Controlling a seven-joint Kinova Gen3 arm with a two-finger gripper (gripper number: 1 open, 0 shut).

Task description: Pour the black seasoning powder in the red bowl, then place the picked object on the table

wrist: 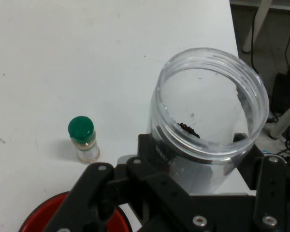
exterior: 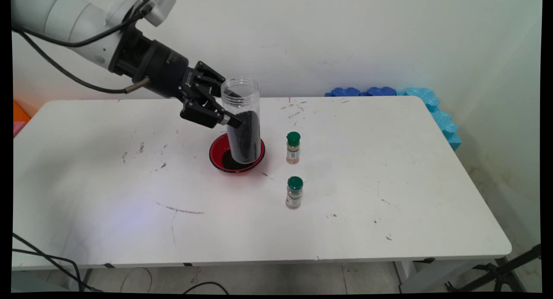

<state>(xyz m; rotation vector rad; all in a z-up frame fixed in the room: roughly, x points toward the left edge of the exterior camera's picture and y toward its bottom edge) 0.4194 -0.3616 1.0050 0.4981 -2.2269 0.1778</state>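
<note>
My gripper (exterior: 231,115) is shut on a tall clear plastic jar (exterior: 242,117) with no lid, about half full of dark grains. The jar hangs nearly upright well above the table, nearer the front than a red bowl (exterior: 217,150) that holds a dark layer of the same grains. In the hand view the jar's open mouth (wrist: 212,96) fills the right half, held between the black fingers (wrist: 150,159), and the red bowl's rim (wrist: 48,212) shows at the bottom left.
Two small spice bottles with green caps stand right of the bowl, one farther back (exterior: 293,147) (wrist: 83,139) and one nearer (exterior: 294,192). Blue foam pieces (exterior: 389,92) lie along the far right table edge. Black cables hang at the near left.
</note>
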